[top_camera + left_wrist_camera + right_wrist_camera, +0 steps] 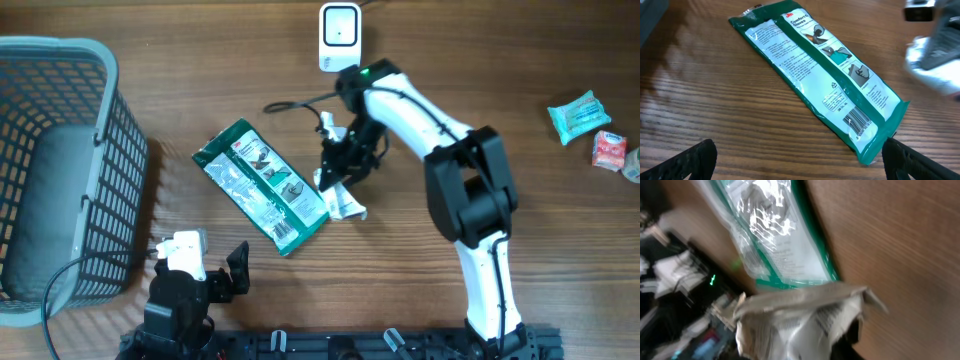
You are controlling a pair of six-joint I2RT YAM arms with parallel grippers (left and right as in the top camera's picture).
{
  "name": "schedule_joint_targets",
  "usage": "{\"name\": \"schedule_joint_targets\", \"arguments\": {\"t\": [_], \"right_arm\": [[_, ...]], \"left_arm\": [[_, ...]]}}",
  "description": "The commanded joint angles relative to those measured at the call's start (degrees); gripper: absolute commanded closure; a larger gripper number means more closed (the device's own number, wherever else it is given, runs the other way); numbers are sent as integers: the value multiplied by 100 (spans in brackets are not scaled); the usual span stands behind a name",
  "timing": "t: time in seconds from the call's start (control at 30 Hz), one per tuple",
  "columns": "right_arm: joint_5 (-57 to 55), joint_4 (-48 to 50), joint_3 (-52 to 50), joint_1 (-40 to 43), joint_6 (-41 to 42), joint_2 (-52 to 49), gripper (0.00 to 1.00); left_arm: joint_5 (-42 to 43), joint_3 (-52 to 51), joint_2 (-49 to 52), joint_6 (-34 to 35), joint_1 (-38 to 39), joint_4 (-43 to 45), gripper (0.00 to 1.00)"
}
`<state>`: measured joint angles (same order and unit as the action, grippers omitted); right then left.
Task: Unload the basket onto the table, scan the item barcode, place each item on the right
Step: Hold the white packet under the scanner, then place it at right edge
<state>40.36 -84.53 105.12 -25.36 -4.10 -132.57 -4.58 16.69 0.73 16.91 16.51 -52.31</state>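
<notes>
The gloves package (262, 187) is dark green along its edges with a white printed panel; its barcode (858, 121) is black bars on white. The crumpled packet (800, 320) is silvery white with fine dark print. The surface (400, 290) is brown with wood grain. At 9 o'clock the basket (115, 170) is a grey lattice; at 12 the scanner (339, 35) is white; at 3 lie a teal packet (578, 115) and a red packet (609, 148). The right arm (415, 112) is white with black joints.

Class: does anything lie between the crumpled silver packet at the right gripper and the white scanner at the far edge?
Between silver packet and white scanner, only the right gripper and its wrist hang above; the arm's black cable hangs in the air just left.
</notes>
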Motion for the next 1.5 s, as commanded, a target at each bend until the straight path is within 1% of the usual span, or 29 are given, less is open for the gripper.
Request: {"name": "schedule_joint_targets", "arguments": {"t": [0.0,0.03,0.27,0.43,0.5,0.57,0.63,0.7,0.77,0.8,0.83,0.87,0.93,0.97,1.0,1.1,1.13,1.17,1.2,1.23,1.3,1.37,1.4,1.47], "right_arm": [[634,-785,111,299,-1458,-59,76],[555,-785,94,334,-1211,-26,80],[634,-782,94,267,-1241,302,80],[1237,-782,94,267,-1235,1036,76],[1812,-778,94,267,-1325,1462,75],[2586,-765,94,267,-1676,1749,75],[3016,-723,94,267,-1738,1952,75],[2896,-717,94,267,-1738,2024,75],[2229,-667,94,267,-1672,2031,76],[1823,-560,94,267,-1508,2031,77],[1119,-260,94,267,-1025,2031,79],[234,155,96,267,-304,2033,79],[-885,688,101,267,310,2031,78],[-1495,1021,125,267,426,2031,76],[-1963,1458,175,267,424,2031,76],[-2662,2509,282,267,411,2031,76],[-3060,3123,289,267,411,2031,76],[-3274,3447,289,267,411,2031,76],[-3624,4026,286,267,409,2031,74],[-3895,4706,286,275,402,2028,69],[-4107,5794,275,278,122,2026,68],[-4382,6658,275,247,26,1932,70],[-4918,7377,275,164,-72,1722,69],[-5469,7886,275,66,-341,1502,67]], "left_arm": [[4,-4,-37,46,26,15,0],[4,-4,-37,46,26,15,0],[4,-4,-37,46,26,15,0],[4,-4,-37,46,26,15,0],[4,-2,-37,46,26,15,0],[4,-4,-37,46,26,15,0],[4,-4,-37,46,26,15,0],[4,-4,-37,46,26,15,0],[4,-4,-37,46,26,15,0],[4,-4,-37,46,26,15,0],[4,-4,-37,46,26,15,0],[4,-4,-37,46,26,15,0],[4,-4,-37,46,26,15,0],[4,-4,-37,46,26,15,0],[4,-4,-37,46,26,15,0],[4,-2,-37,46,26,15,0],[4,-2,-37,46,26,15,0],[4,-4,-37,46,26,15,0],[4,-2,-37,46,26,15,0],[4,-2,-37,46,26,15,0],[4,-4,-37,46,26,15,0],[4,-4,-37,46,26,15,0],[4,-4,-37,46,26,15,0],[4,-4,-37,46,26,15,0]]}}
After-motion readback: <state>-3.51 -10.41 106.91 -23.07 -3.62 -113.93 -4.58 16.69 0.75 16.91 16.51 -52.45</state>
